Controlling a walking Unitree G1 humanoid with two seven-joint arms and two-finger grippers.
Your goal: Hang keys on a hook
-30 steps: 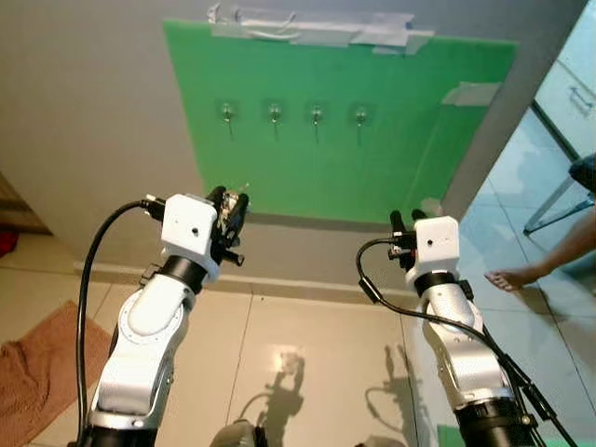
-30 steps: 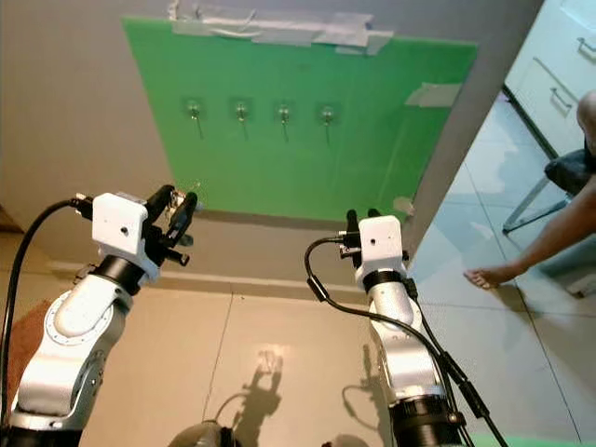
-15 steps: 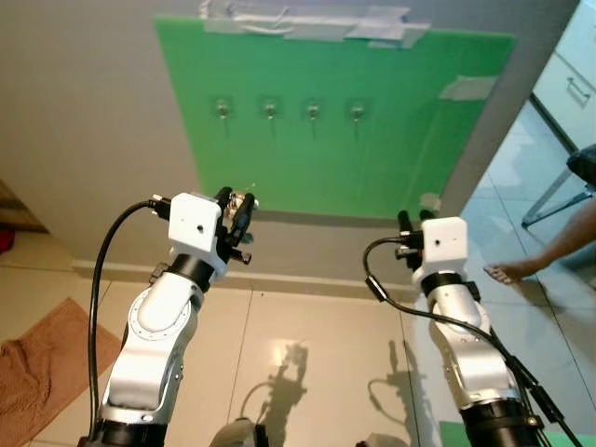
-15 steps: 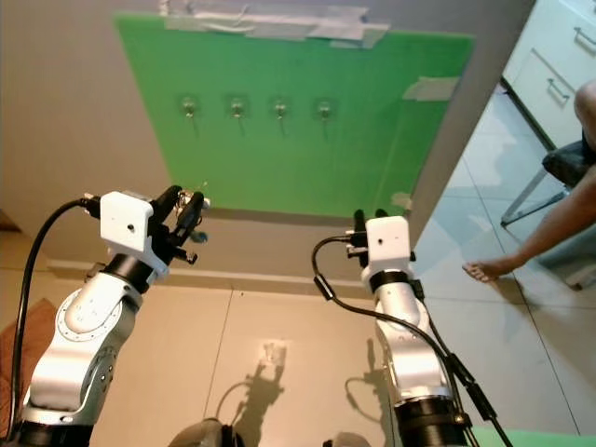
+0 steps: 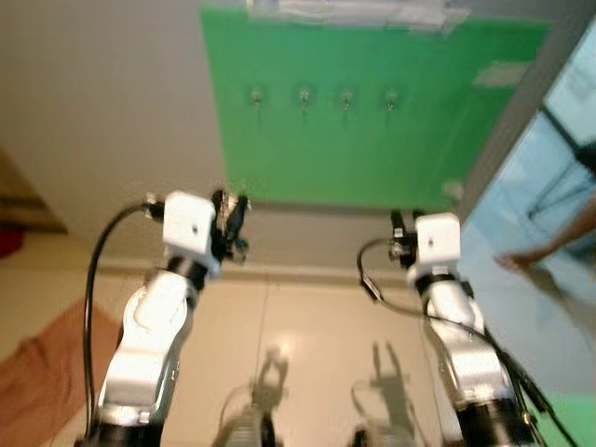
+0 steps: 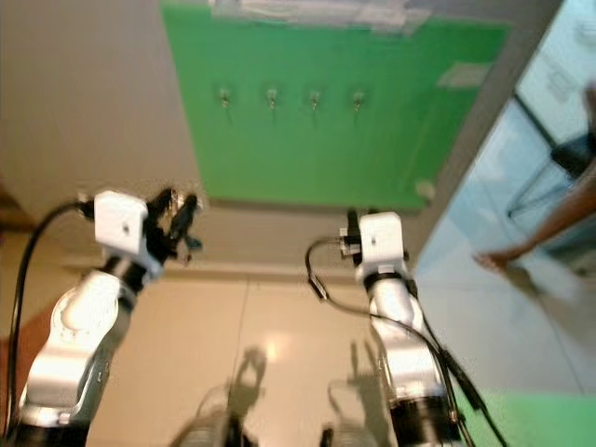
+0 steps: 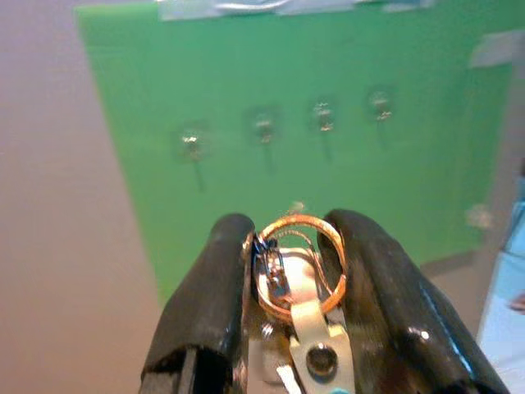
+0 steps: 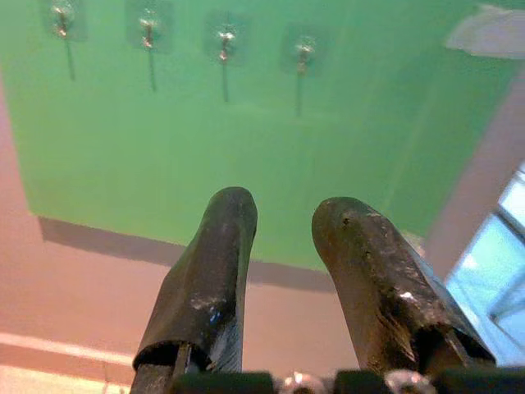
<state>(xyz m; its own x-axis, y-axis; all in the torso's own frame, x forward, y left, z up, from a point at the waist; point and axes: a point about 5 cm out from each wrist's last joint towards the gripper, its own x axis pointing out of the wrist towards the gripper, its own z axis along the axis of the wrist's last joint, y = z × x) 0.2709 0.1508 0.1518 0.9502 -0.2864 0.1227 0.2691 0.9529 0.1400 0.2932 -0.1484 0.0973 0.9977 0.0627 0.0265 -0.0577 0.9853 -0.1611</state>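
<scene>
Four hooks (image 5: 322,97) line the green board (image 5: 372,112) at the frame's top. The left pincer (image 7: 287,246), at centre-left below the board, grips the keys (image 7: 297,271) by their copper ring. The right pincer (image 8: 283,222), centre-right, holds nothing, fingers slightly parted.

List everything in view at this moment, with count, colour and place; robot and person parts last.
Board: one, green, taped flat to the grey wall.
Hooks: four, silvery, in a row across the upper board.
Tape: grey strips along the board's top edge.
Keys: one set on a copper-coloured ring, between the left gripper's fingers.
Cloth: one, brownish, on the floor at left.
Person's leg: one, with its foot on the floor, at right.
Left gripper: black fingers, clamped on the keys, below the board.
Right gripper: black fingers, apart, empty, facing the board.
</scene>
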